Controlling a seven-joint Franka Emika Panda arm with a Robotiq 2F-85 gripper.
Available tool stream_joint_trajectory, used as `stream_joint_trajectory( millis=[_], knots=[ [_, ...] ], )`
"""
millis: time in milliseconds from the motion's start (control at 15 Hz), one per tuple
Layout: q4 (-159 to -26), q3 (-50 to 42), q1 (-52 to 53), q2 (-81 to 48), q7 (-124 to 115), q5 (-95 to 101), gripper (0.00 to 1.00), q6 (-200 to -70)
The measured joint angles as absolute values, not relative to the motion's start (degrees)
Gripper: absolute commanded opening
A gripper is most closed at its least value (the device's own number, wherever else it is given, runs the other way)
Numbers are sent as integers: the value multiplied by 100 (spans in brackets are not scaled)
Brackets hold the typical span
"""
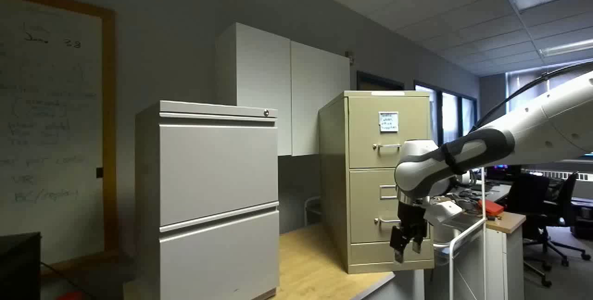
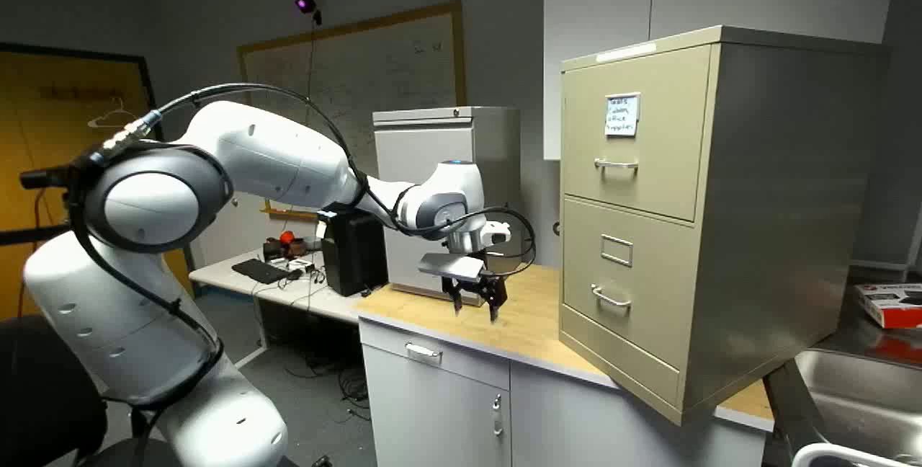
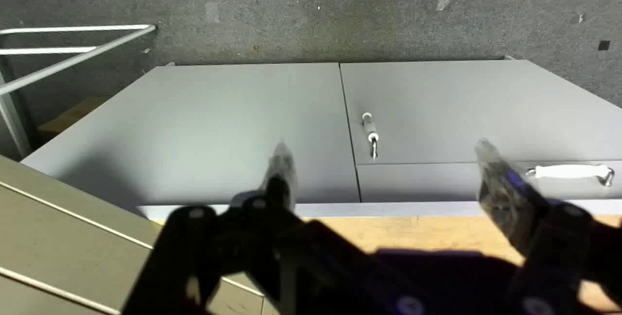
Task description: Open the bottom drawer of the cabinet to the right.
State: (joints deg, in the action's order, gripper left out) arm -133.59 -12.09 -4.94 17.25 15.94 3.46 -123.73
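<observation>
The tan filing cabinet (image 1: 332, 175) stands on the counter with its drawers shut. It also shows in an exterior view (image 2: 778, 222) and at the lower left of the wrist view (image 3: 63, 242). Its bottom drawer (image 2: 663, 279) has a blank label holder and a silver bar handle (image 2: 611, 297); the gripper partly covers this drawer in an exterior view (image 1: 365, 198). My gripper (image 2: 475, 312) points down, open and empty, beside the cabinet front and apart from the handle. It also shows in an exterior view (image 1: 407, 250), and its spread fingers show in the wrist view (image 3: 384, 147).
A grey two-drawer cabinet (image 1: 217, 175) stands on the same wooden counter (image 2: 526, 301). Grey base cupboards (image 3: 233, 125) with protruding handles lie below the counter edge. A white tube frame (image 1: 451, 263) stands near the tan cabinet. A sink (image 2: 864, 395) lies beyond it.
</observation>
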Motion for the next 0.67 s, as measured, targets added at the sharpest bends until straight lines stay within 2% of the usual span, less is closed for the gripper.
stream_joint_trajectory(
  millis=[667],
  knots=[
    [-13353, -1209, -500, 1721, 1594, 351, 100, -12411]
  ],
)
